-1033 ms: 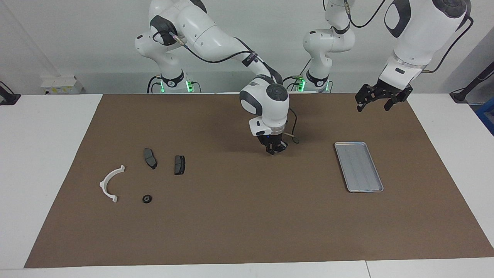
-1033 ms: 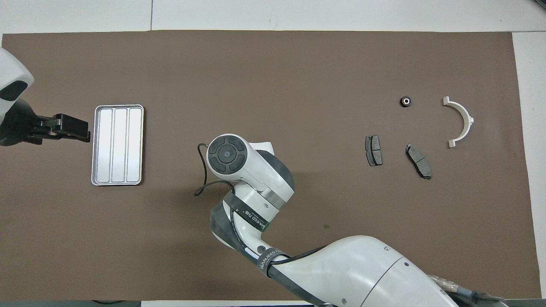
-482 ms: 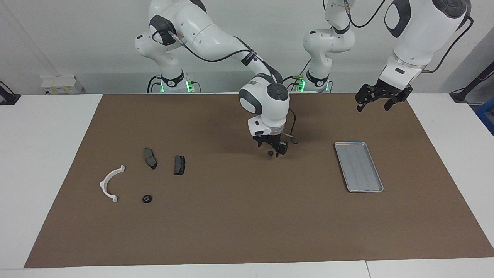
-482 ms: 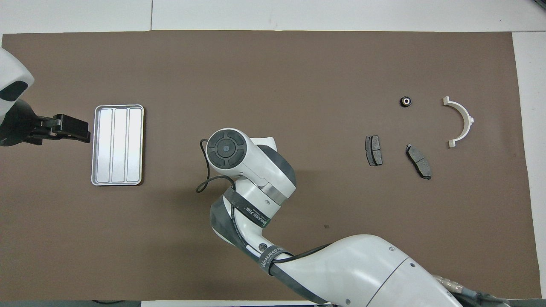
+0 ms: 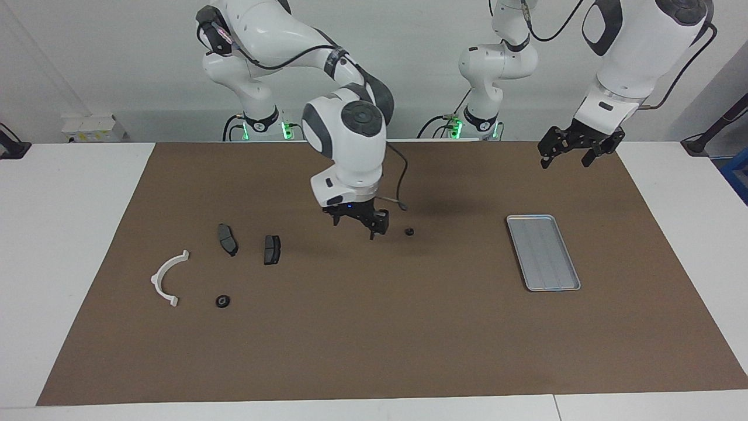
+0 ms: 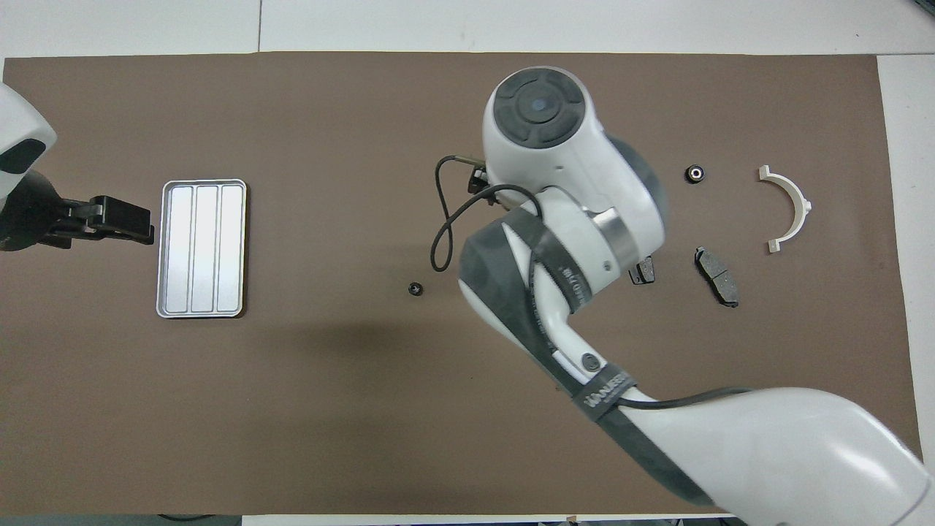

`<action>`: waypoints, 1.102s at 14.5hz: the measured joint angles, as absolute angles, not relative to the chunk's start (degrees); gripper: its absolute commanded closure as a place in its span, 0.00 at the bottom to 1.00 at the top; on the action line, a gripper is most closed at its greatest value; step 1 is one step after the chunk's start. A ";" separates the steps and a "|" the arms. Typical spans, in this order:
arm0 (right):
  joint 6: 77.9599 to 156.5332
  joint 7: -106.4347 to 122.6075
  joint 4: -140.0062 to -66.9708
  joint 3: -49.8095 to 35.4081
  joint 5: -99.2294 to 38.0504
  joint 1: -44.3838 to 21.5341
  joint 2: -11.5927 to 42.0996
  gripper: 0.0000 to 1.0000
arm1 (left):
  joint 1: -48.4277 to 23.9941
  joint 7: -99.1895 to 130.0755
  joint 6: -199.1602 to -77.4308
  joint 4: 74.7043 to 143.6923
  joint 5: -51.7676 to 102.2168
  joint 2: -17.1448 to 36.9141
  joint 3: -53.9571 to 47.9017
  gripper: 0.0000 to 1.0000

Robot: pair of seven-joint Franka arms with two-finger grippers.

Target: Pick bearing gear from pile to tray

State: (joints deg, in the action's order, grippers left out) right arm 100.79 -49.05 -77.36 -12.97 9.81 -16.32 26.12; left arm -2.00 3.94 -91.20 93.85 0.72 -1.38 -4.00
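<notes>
Small black bearing gear (image 5: 409, 231), seemingly round

Here's the wide white counter (image 5: 70, 234), with a large brown rectangular mat (image 5: 374, 339) spread across nearly all of it, bare white showing at both ends and along the edges. At the back runs a plain pale wall (image 5: 117, 58), evenly lit, soft shadows falling on the mat. A small white box with yellow markings (image 5: 92, 127) sits by the wall. Something blue (image 5: 737, 175) peeks in at the edge.
</notes>
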 measured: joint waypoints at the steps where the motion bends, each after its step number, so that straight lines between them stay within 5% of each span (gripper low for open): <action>1: 99.51 -42.01 -77.36 -12.96 9.74 -13.54 24.82 0.00 | -2.02 3.97 -91.35 93.85 0.72 -1.44 -4.07 0.00; 7: 97.72 -8.70 -78.07 -12.93 9.04 4.89 23.05 0.00 | -8.42 18.42 -97.37 96.55 1.01 0.16 -4.77 0.00; 16: 113.54 -7.70 -86.98 -12.85 9.10 10.19 28.82 0.00 | -27.42 48.34 -118.82 100.98 -1.57 17.77 -4.98 0.00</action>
State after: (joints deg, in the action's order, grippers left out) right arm 113.54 -7.70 -86.98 -12.85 9.10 10.19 28.82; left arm -27.42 48.34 -118.82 100.98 -1.57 17.77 -4.98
